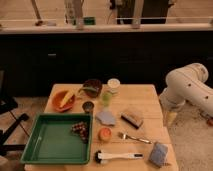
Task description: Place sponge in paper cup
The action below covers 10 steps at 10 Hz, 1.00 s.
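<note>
At the near right corner of the bench [141, 98] sits the sponge [159, 154], well apart from the paper cup [114, 84] at the far edge. My end effector [170, 118] hangs beside the right edge, probably to keep the reach open. Spread or pressed together, I cannot tell.

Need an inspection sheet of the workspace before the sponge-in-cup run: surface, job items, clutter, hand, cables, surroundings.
Surface: wooden table, crowded with items across most of it.
Job's things: sponge lies near the front right corner; paper cup stands upright near the back edge, far from the sponge.
Clutter: green tray, orange bowl, dark bowl, green cup, small dark cup, blue-grey cloth, brown block, fork, brush.
Grippers: hand hangs beside the table's right edge, apart from the sponge and the paper cup.
Cables: nothing seen.
Surroundings: dark cabinets behind the table; black chair at the left.
</note>
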{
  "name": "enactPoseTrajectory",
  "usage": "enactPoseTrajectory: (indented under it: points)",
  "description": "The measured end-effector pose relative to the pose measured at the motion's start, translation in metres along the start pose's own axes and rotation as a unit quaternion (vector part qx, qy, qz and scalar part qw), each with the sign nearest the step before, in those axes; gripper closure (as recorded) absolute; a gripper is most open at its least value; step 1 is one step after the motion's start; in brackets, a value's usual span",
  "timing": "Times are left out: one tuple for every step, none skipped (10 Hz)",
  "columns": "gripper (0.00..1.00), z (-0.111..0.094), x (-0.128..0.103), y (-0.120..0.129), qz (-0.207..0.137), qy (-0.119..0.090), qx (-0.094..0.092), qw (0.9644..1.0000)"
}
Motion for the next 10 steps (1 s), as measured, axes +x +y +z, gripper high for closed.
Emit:
enactPoseTrajectory:
  points:
    - [0.2,0.002,-0.005,0.007,-0.028,-0.014,0.002,0.9995]
    - [0.2,0.006,-0.01,0.015,-0.068,-0.027,0.005,0.9973]
    - [0.2,0.01,-0.013,0.026,-0.12,-0.042,0.011,0.9919]
    - [0.2,0.014,-0.014,0.04,-0.172,-0.062,0.022,0.9829]
    - [0.2,0.016,-0.011,0.053,-0.196,-0.08,0.031,0.9769]
    - [0.2,0.019,-0.008,0.062,-0.213,-0.095,0.039,0.9716]
    - [0.2,0.022,-0.007,0.068,-0.232,-0.112,0.046,0.9652]
    - [0.2,0.022,-0.006,0.069,-0.239,-0.115,0.048,0.9628]
    - [0.2,0.023,-0.005,0.069,-0.241,-0.116,0.047,0.9625]
    - [0.2,0.023,-0.004,0.069,-0.241,-0.115,0.047,0.9626]
